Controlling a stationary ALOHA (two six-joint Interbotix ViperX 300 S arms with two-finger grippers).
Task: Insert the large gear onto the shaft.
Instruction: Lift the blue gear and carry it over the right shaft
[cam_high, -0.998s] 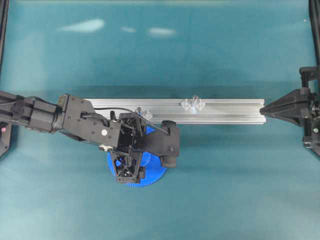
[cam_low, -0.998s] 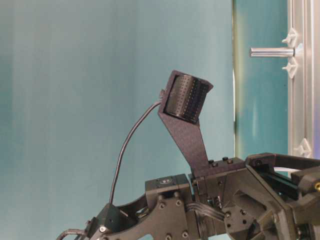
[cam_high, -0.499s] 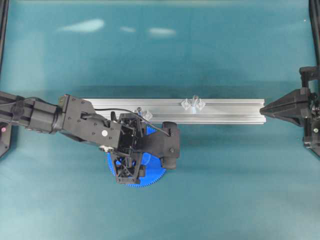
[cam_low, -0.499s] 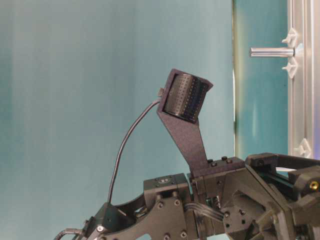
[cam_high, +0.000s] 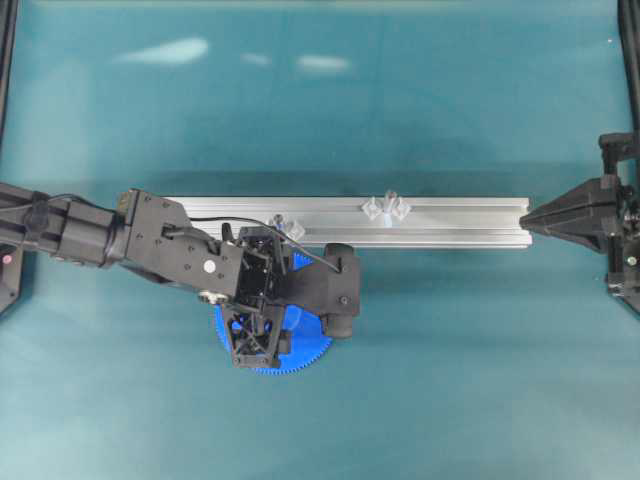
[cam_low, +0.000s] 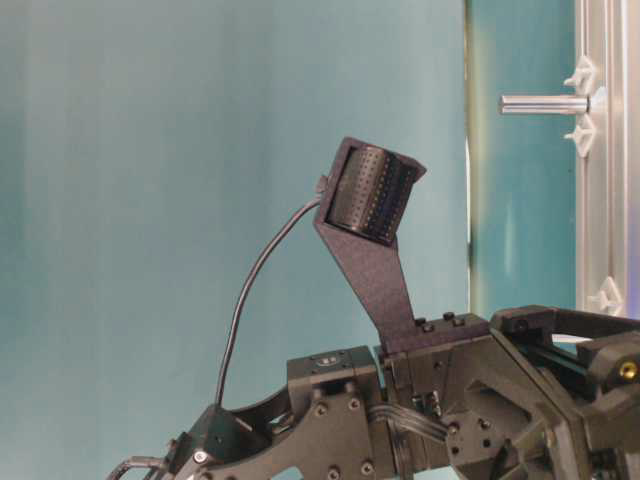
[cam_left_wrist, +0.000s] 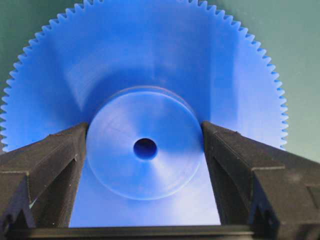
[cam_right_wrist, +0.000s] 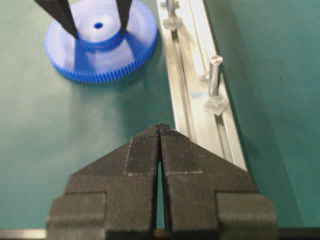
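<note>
Large gear (cam_high: 300, 352) lies flat on the teal counter (cam_high: 480, 350) in the overhead view, just in front of the aluminium rail (cam_high: 450, 222) and mostly hidden beneath the left hand (cam_high: 262, 335). The shaft (cam_high: 386, 208) stands further right on that rail, so the lift should judgeably be straight up before any sideways travel.

The table-level view shows the shaft (cam_low: 543, 104) as a thin silvery pin between clear brackets, bare and waiting; the gear is not visible here.

From the left wrist camera, the gear (cam_left_wrist: 145, 125) is bright blue with fine teeth all round, a raised round hub and a small centre hole. Both black fingers (cam_left_wrist: 50, 165) sit against opposite sides of the hub, pinching it. A good grip would keep the hub centred and the disc level, so the hole meets the pin squarely.

The right wrist view shows the right hand (cam_right_wrist: 160, 131) pressed together, idle at the rail's end, with the gear (cam_right_wrist: 102, 42) and shaft (cam_right_wrist: 215, 74) well apart.
</note>
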